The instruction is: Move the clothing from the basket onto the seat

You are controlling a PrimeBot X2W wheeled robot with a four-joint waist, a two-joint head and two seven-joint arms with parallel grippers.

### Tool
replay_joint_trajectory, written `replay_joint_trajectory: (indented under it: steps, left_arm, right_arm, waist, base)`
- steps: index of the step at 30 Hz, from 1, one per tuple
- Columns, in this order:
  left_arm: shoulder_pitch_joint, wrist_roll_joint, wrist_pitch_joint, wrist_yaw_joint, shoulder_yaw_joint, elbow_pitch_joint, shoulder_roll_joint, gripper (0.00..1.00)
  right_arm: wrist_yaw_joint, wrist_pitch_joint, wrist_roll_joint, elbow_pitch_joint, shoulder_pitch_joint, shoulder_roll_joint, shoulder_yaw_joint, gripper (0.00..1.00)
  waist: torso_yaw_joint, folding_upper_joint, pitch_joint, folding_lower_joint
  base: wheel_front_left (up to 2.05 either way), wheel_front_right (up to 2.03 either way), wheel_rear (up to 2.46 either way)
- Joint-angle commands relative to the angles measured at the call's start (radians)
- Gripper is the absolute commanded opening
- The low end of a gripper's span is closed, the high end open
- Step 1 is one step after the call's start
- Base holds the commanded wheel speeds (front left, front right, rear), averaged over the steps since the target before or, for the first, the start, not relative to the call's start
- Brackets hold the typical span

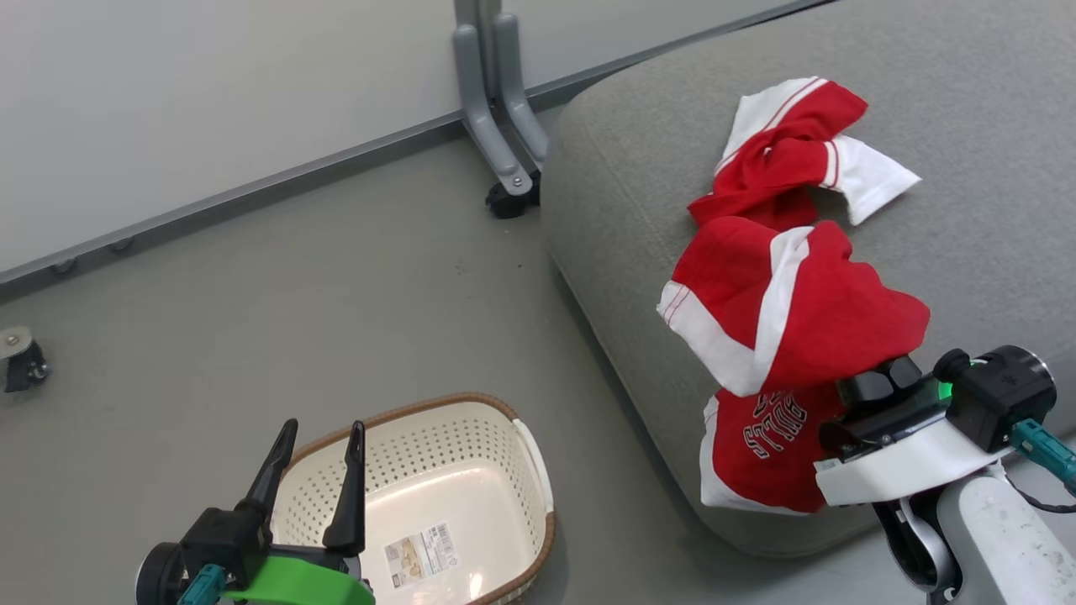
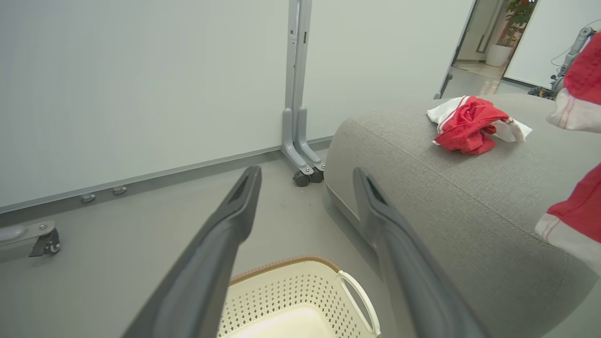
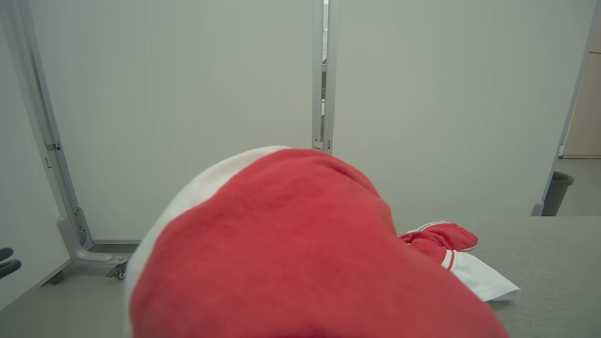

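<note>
At the lower left the left gripper [image 1: 324,426] is held with its fingers spread wide and nothing between them, just above the basket [image 1: 437,445], which is seen empty of clothing on the floor [image 1: 336,277]. To the right the seat [image 1: 967,168] is found, and one garment [image 1: 790,160] is already laid crumpled on its top, well apart from the basket. Nearer, the lettered garment [image 1: 790,319] is draped over the right gripper [image 1: 878,391], whose fingers are hidden by the cloth and are judged to be pressed together on it. The garment's long axis is hung downward, its lettered end over the seat's rounded near edge, so the open seat top is judged to lie ahead of the gripper; the right arm is by far the nearer.
</note>
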Motion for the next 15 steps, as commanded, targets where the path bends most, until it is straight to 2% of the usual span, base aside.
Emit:
replay_joint_trajectory:
  steps: [1,6,15]
  left_arm:
    - [-0.020,0.000,0.000,-0.003,-0.001,0.001,0.011,1.00]
    - [-0.035,0.008,0.000,-0.003,-0.009,-0.002,0.017,1.00]
    - [-0.134,-0.013,0.000,-0.003,-0.105,0.034,0.063,1.00]
  right_arm:
    - [-0.001,0.000,-0.002,-0.004,-0.004,0.001,-0.009,0.00]
    - [-0.001,0.000,-0.012,-0.007,-0.001,0.010,-0.032,0.00]
    - [-0.001,0.000,-0.041,-0.060,0.059,0.059,-0.154,0.00]
  waist:
    - [-0.089,0.0000,0.032,0.0000]
    - [-0.169,0.0000,0.052,0.0000]
    - [-0.215,0.0000,0.111,0.0000]
  base:
    - [0.00,0.00,0.00]
    - [0.00,0.00,0.00]
    - [0.00,0.00,0.00]
